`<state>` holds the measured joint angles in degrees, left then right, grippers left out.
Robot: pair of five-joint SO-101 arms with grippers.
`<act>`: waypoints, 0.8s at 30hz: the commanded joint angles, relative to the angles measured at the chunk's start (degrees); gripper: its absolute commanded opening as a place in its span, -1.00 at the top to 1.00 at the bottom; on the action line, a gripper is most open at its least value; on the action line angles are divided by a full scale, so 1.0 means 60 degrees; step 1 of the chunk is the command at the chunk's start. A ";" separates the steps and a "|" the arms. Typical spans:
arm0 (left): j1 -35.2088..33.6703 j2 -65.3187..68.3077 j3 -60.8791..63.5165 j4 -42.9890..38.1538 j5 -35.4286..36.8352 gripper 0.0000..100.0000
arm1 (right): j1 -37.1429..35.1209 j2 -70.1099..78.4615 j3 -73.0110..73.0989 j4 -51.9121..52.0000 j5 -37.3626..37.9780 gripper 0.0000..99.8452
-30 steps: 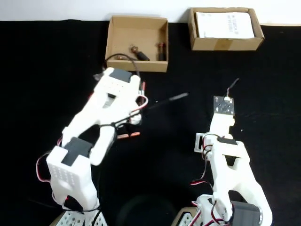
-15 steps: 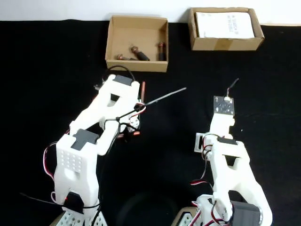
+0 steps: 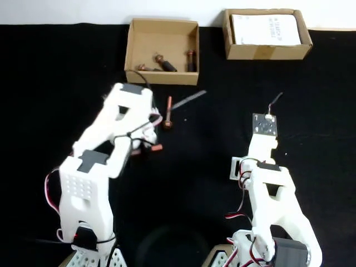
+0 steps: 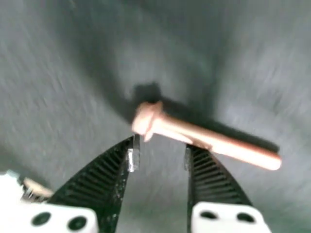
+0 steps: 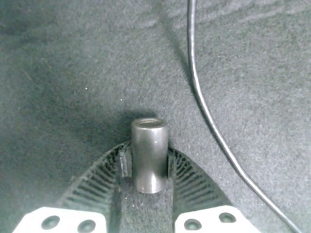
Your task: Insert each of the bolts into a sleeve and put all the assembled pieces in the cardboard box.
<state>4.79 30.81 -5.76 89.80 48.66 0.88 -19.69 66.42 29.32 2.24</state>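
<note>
About three assembled pieces (image 3: 165, 63) lie in the cardboard box (image 3: 161, 78). One bolt (image 4: 204, 138) lies loose before the left gripper (image 4: 159, 153), narrowly open and empty, and the right gripper (image 5: 147, 162) clamps a sleeve (image 5: 149, 150), judged not yet joined

Left end effector (image 4: 160, 153) angled downward, jaws parted; right end effector (image 5: 148, 161) angled downward too, jaws clamped tight

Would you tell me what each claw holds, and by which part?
The right claw grips the sleeve by its sides, open end free; the left claw is open and holds nothing.
</note>
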 commanded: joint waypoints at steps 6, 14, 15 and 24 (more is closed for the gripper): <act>-0.0315 -0.0051 -0.1370 -0.0777 -0.0059 0.67 | -0.0007 -0.0110 0.0007 -0.0271 -0.0044 0.99; -0.0256 -0.0154 -0.1897 0.0425 0.0249 0.66 | -0.0007 -0.0110 0.0022 -0.0271 -0.0044 0.99; -0.0256 -0.0154 -0.2117 0.0645 0.0571 0.66 | -0.0007 -0.0110 0.0022 -0.0271 -0.0044 0.99; -0.0198 -0.0037 -0.3685 0.1040 0.2886 0.66 | -0.0007 -0.0110 0.0022 -0.0271 -0.0044 0.99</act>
<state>3.12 30.90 -25.27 96.40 62.81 0.88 -19.69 66.42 29.14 2.24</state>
